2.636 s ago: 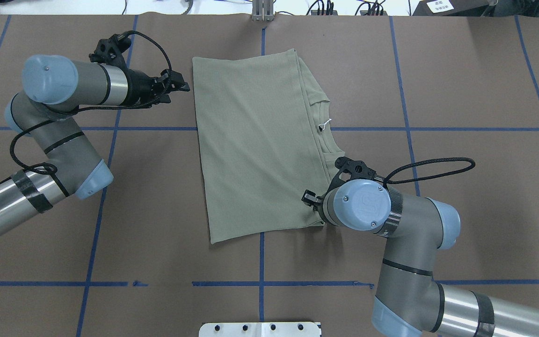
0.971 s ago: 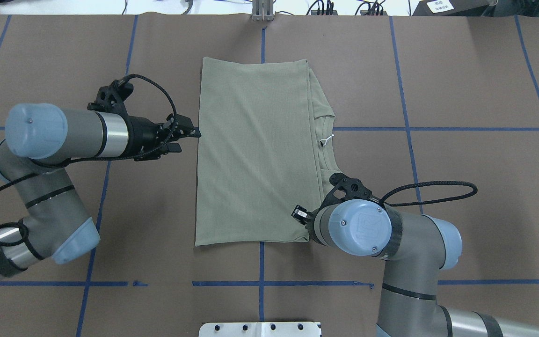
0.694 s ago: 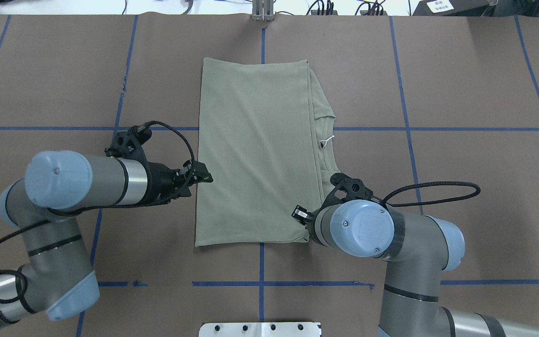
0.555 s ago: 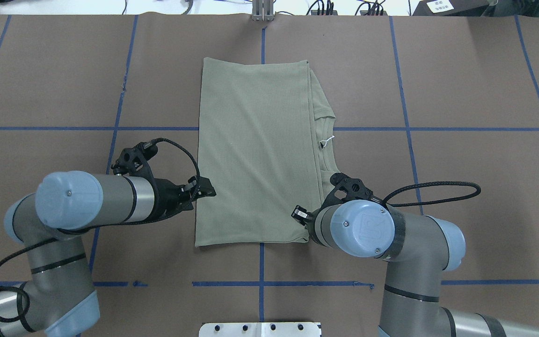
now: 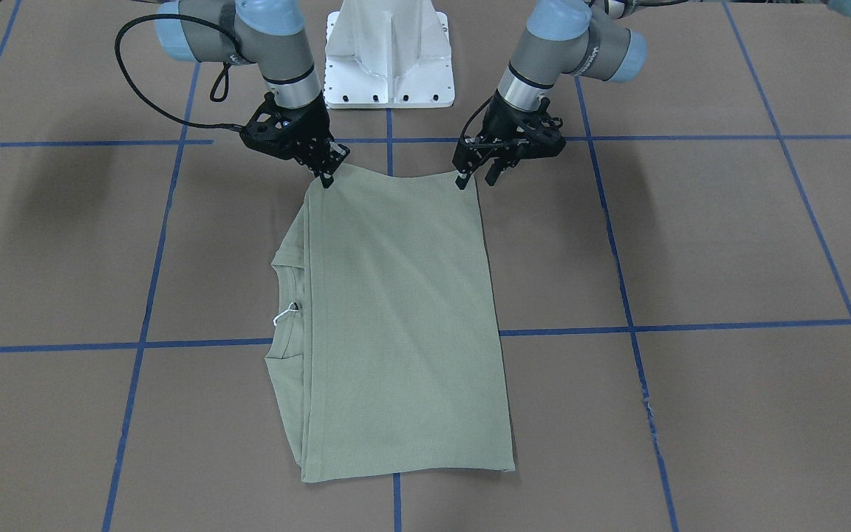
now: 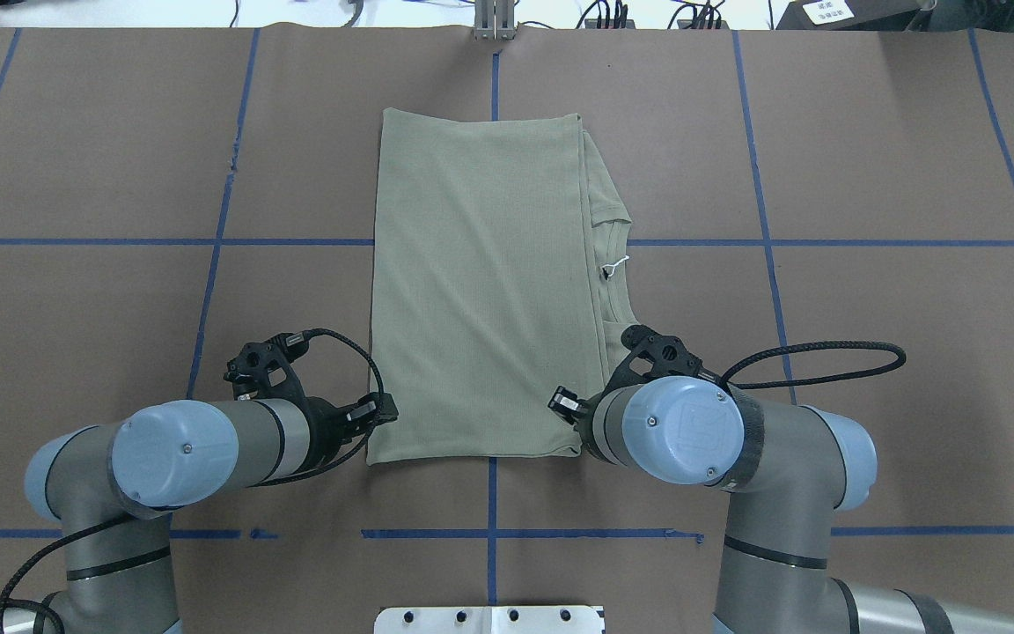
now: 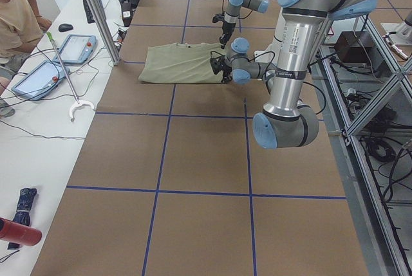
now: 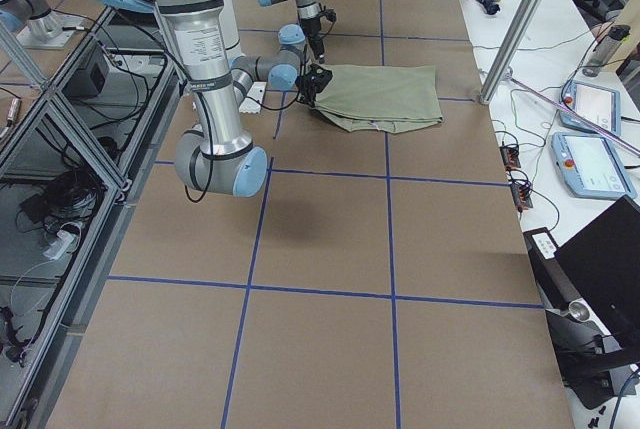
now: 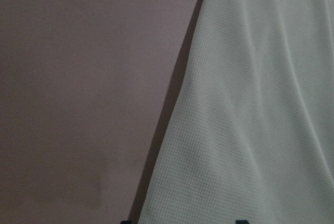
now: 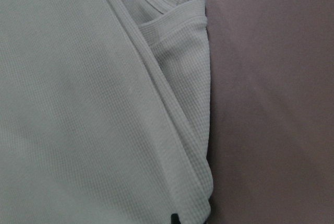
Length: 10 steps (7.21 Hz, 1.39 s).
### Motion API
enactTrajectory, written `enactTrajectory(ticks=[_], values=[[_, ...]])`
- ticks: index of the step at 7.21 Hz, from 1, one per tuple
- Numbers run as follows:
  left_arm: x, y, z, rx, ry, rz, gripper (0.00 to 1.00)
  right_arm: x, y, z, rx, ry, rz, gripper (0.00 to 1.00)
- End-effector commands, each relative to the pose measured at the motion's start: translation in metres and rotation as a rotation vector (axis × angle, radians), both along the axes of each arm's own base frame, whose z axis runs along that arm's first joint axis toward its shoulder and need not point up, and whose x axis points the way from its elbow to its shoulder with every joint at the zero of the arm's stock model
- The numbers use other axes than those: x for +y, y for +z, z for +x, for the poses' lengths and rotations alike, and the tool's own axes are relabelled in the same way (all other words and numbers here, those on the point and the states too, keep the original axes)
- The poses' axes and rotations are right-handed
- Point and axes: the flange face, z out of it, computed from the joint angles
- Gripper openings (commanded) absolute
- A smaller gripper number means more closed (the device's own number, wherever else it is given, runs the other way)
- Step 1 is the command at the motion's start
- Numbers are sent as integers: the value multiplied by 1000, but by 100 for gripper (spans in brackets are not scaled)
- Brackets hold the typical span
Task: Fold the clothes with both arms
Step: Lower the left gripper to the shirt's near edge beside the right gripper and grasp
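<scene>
The pale green shirt [image 6: 481, 291] lies flat on the table, folded into a long rectangle, its ribbed collar and white tag [image 6: 617, 262] poking out on its right side. My right gripper [image 5: 326, 177] is shut on the shirt's near right corner, and the wrist hides most of it from overhead. My left gripper [image 5: 475, 177] is open at the near left corner, low over the shirt's edge. In the left wrist view the shirt [image 9: 250, 104] fills the right half. The right wrist view shows the shirt's folded layers [image 10: 78, 104].
The white base pedestal [image 5: 388, 52] stands just behind both grippers. Blue tape lines [image 6: 771, 242] cross the brown table cover. A metal post [image 6: 494, 18] rises at the far edge. A person [image 7: 13, 18] sits by tablets [image 7: 38, 76] at the side bench.
The right gripper pulled the shirt's near end leftward, squaring it, then held still. The left arm swept along the shirt's left edge from the far corner to the near corner.
</scene>
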Motion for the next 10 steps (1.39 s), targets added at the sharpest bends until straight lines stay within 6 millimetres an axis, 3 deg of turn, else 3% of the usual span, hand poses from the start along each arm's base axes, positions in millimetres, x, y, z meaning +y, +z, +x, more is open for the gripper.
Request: enactTrajectory(ticks=[1, 3, 7, 8, 9, 10], values=[[11, 4, 9, -11, 18, -13, 68, 0, -2, 2, -5, 0, 1, 0], [21, -4, 11, 12, 22, -30, 62, 0, -4, 2, -8, 0, 2, 0], [25, 7, 16, -9, 28, -34, 53, 0, -6, 6, -16, -2, 2, 0], [24, 4, 17, -5, 28, -33, 43, 0, -7, 6, -18, -2, 2, 0], [25, 3, 17, -2, 31, -33, 0, 1, -8, 6, -19, -5, 4, 0], [27, 1, 17, 1, 33, -31, 0, 0, -6, 6, -16, -2, 2, 0]])
